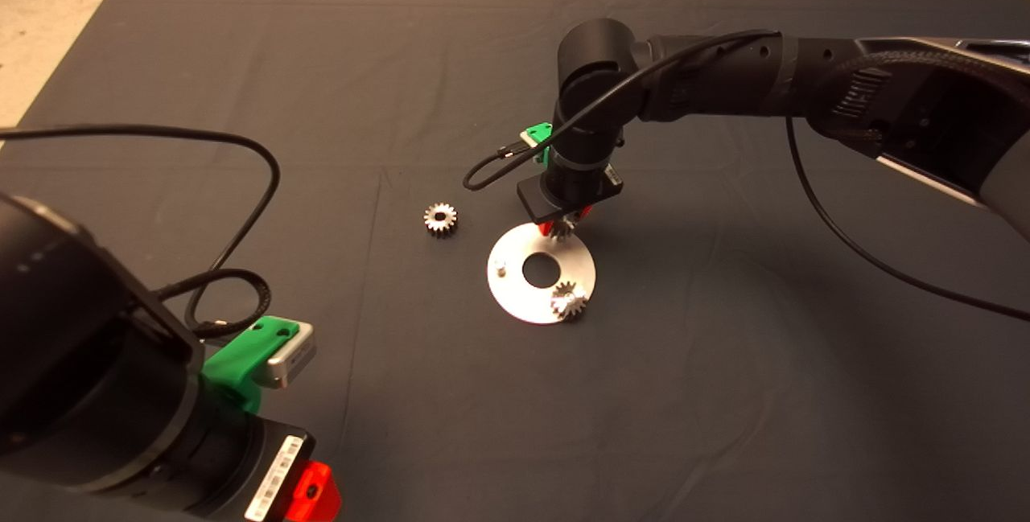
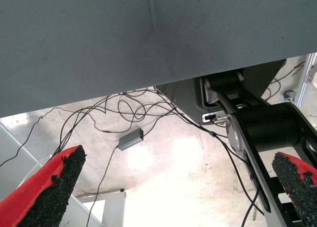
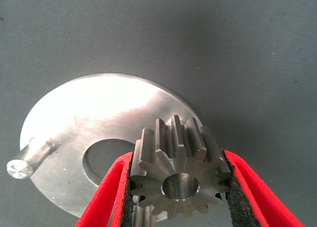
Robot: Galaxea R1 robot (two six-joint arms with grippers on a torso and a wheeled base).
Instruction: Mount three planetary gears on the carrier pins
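Held gear: a planetary gear point(image 3: 179, 180) is clamped between the pads of the right tool point(image 3: 179, 187), over the far rim of the disc point(image 1: 515, 297); its centre hole shows empty.
Seated gear: a second gear point(image 1: 568, 300) sits at the disc's near-right rim, on the plate.
Loose gear: the third gear point(image 1: 440, 219) lies flat on the mat point(image 1: 724, 393), well apart from the disc on its left.
Carrier pins: one bare pin point(image 1: 500, 269) stands at the disc's left rim; the right wrist view shows the same pin point(image 3: 27, 160) clear of the held gear.
Right tool: closed on the gear, fingers pointing down at the disc.
Obstruction: the right arm's wrist point(image 1: 583, 128) covers the disc's far edge from above.
Hidden: the pin beneath the held gear cannot be made out.
Left tool: parked off the near-left corner of the bench, well apart from the disc, its pads point(image 2: 54, 192) spread wide with nothing between them.
Beyond the bench: cables point(image 2: 124, 106) and a small grey box point(image 2: 131, 138) on the floor.
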